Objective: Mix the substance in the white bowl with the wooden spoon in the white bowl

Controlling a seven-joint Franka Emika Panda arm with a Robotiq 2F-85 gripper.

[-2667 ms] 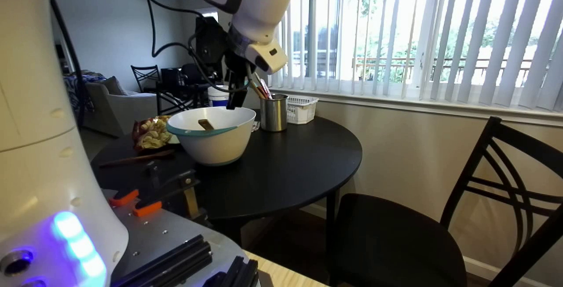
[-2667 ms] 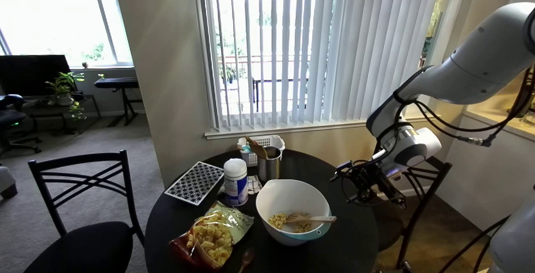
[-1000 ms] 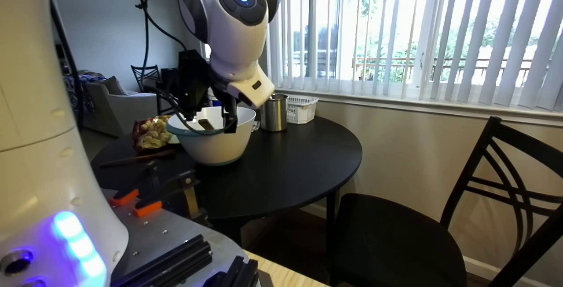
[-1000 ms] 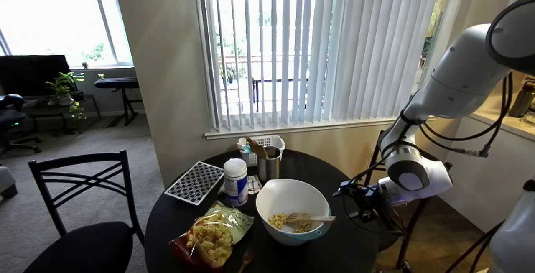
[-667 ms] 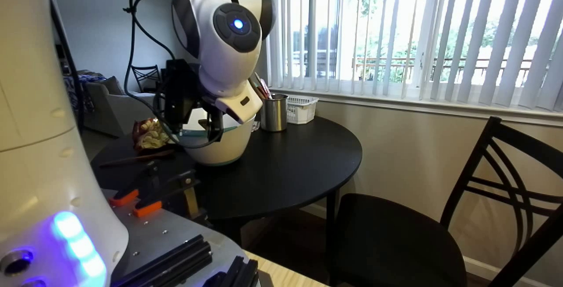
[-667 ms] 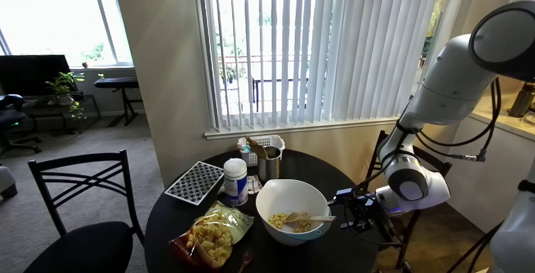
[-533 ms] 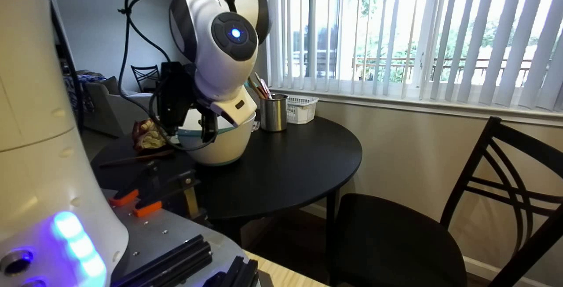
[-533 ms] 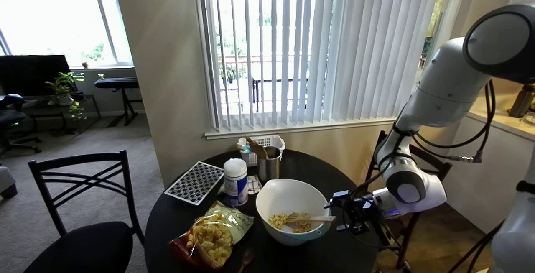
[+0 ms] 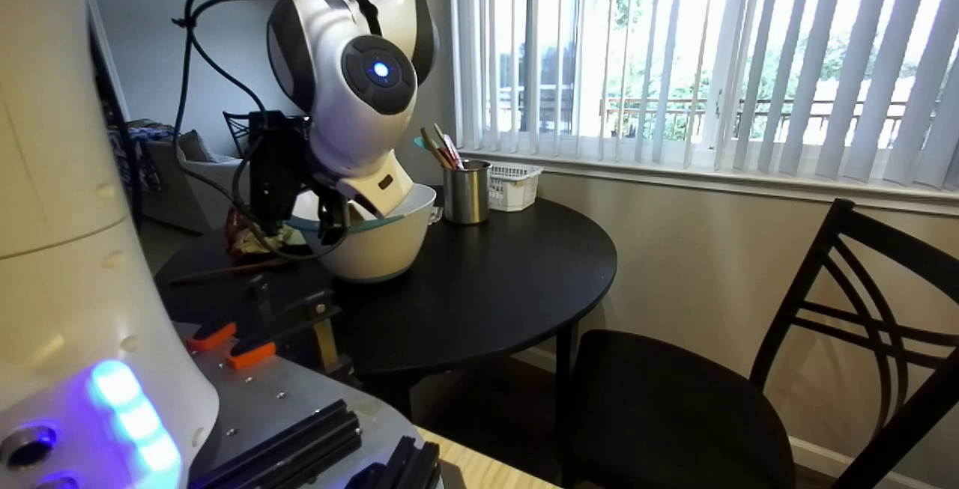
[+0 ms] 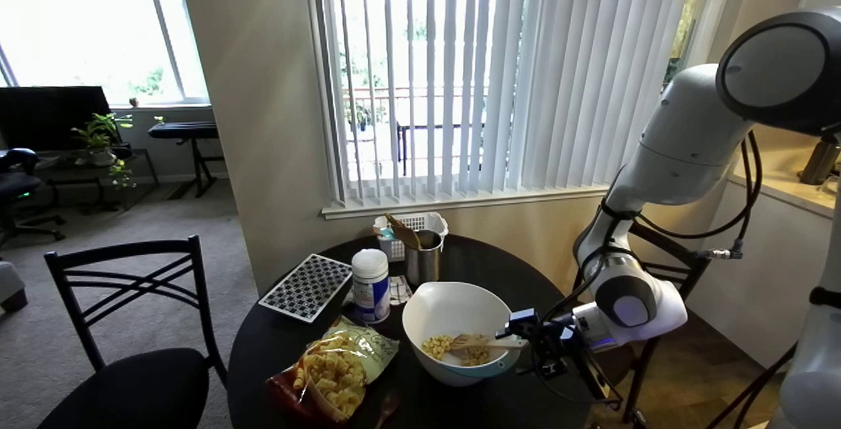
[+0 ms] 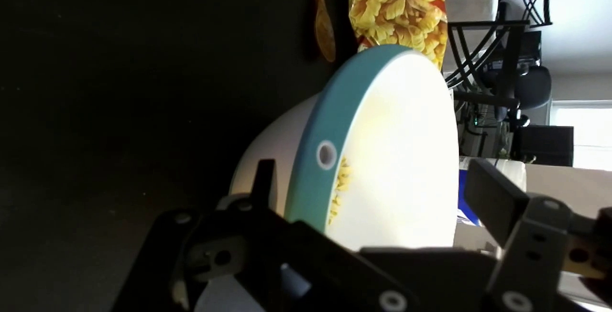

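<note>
The white bowl [image 10: 430,311] stands upright on the black table, with a teal rim section facing the arm; it also shows in an exterior view [image 9: 386,249] and the wrist view [image 11: 401,149]. Yellow pasta pieces [image 10: 436,347] lie in its bottom. The light wooden spoon [image 10: 497,344] rests in the bowl, its handle leaning over the teal rim; it is hidden in the wrist view. My gripper [image 10: 516,352] is open and empty at the rim, near the handle's end; it also shows in an exterior view [image 9: 302,227] and the wrist view [image 11: 373,166].
A pasta bag [image 10: 335,373] and a brown spoon [image 10: 389,405] lie beside the bowl. A wipes canister [image 10: 371,288], a metal cup of utensils [image 9: 466,193], a white basket [image 9: 513,188] and a checkered tray [image 10: 307,288] stand farther back. Clamps [image 9: 251,354] sit near the robot base.
My open gripper has come down and closer to the bowl's teal rim and the spoon handle, its wrist turning on the way. The bowl, spoon and pasta have not moved.
</note>
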